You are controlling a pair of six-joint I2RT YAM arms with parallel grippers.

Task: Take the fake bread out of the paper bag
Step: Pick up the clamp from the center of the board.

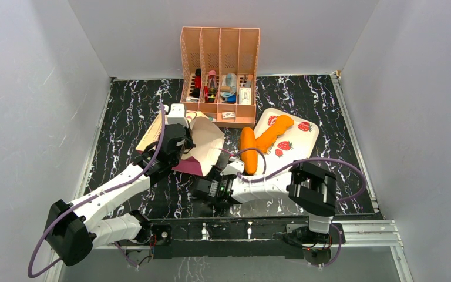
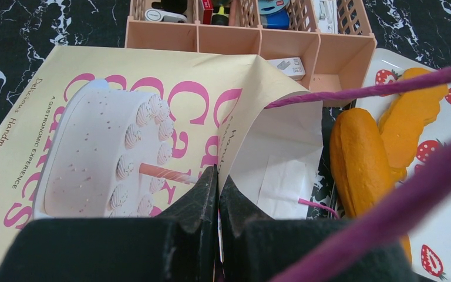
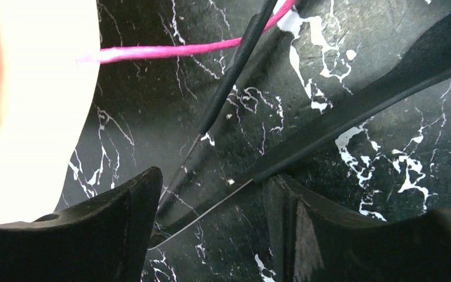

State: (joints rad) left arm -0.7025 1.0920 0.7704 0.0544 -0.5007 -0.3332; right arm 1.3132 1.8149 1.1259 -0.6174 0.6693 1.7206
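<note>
The cream paper bag with its magenta band lies on its side, mouth toward the right. In the left wrist view its cake-printed face fills the left of the frame. My left gripper is shut on the bag's upper paper edge and shows in the top view over the bag. Two orange fake bread loaves lie on the strawberry tray, outside the bag. My right gripper is open low over the black marble in front of the bag, with two thin metal arms between its fingers. The bag's inside is partly in view.
The peach slotted organiser with small items stands at the back, just behind the bag. A pink cord handle and two thin metal arms with black tips lie across the marble ahead of the right gripper. A blurred white surface is at its left.
</note>
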